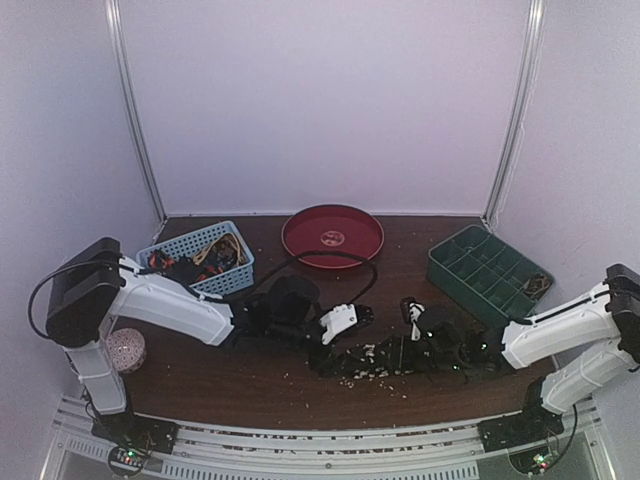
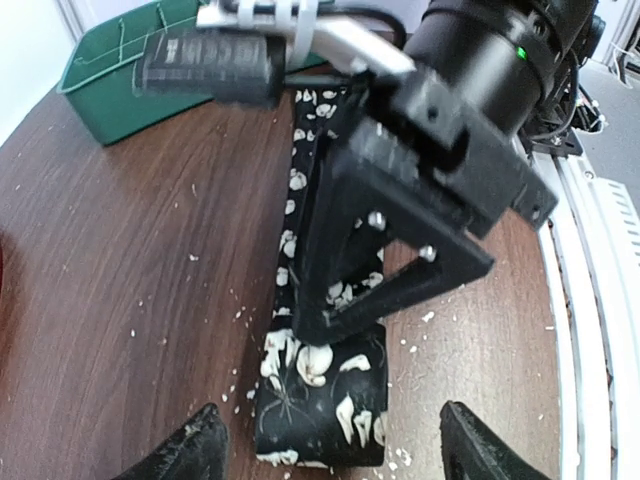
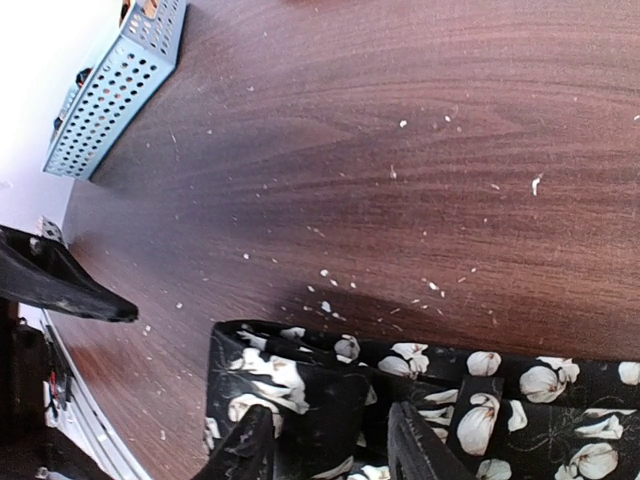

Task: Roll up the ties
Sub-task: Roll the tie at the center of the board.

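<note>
A black tie (image 2: 320,395) with white flowers lies on the brown table, its near end rolled into a short thick roll. My left gripper (image 2: 335,440) is open, its fingers wide on either side of the roll and apart from it. My right gripper (image 3: 335,450) comes in from the right and is open over the tie, with dark fabric showing in the gap between its fingers (image 2: 330,320). In the top view the tie (image 1: 385,358) stretches between the two grippers near the table's front. More ties fill the blue basket (image 1: 197,258).
A round red tray (image 1: 333,235) stands at the back, a green compartment tray (image 1: 488,270) at the right, and a speckled pinkish ball (image 1: 126,350) by the left arm's base. Pale crumbs lie around the tie. The table's metal front edge (image 2: 590,300) is close.
</note>
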You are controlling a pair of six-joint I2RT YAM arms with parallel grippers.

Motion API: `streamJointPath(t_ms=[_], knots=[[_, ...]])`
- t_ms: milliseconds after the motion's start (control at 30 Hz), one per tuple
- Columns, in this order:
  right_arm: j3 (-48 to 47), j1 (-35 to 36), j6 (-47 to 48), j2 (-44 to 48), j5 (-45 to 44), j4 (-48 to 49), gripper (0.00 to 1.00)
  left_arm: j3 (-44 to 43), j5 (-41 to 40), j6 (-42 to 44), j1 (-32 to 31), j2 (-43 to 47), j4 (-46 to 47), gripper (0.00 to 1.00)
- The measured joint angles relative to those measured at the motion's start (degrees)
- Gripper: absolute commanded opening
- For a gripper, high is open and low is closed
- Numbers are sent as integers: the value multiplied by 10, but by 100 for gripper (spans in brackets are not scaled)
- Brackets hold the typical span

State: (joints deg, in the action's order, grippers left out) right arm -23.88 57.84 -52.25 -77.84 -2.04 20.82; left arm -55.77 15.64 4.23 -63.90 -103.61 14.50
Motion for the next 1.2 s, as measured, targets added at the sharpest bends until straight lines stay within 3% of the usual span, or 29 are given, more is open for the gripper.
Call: streamJointPath(t_ms=[233,367,500,833,1200], knots=[[0,-1,-4,-27,18,15,32,3,10,-5,22,-8,8,52],[7,-1,-17,-34,35,42,30,53,-5,-68,62,23,21,36],[17,1,-37,-50,49,73,30,98,-35,-143,90,71,21,28],[21,13,-54,-63,54,101,29,163,-70,-303,50,101,43,0],[20,13,-30,-53,19,73,28,103,-63,-360,23,-26,76,0]])
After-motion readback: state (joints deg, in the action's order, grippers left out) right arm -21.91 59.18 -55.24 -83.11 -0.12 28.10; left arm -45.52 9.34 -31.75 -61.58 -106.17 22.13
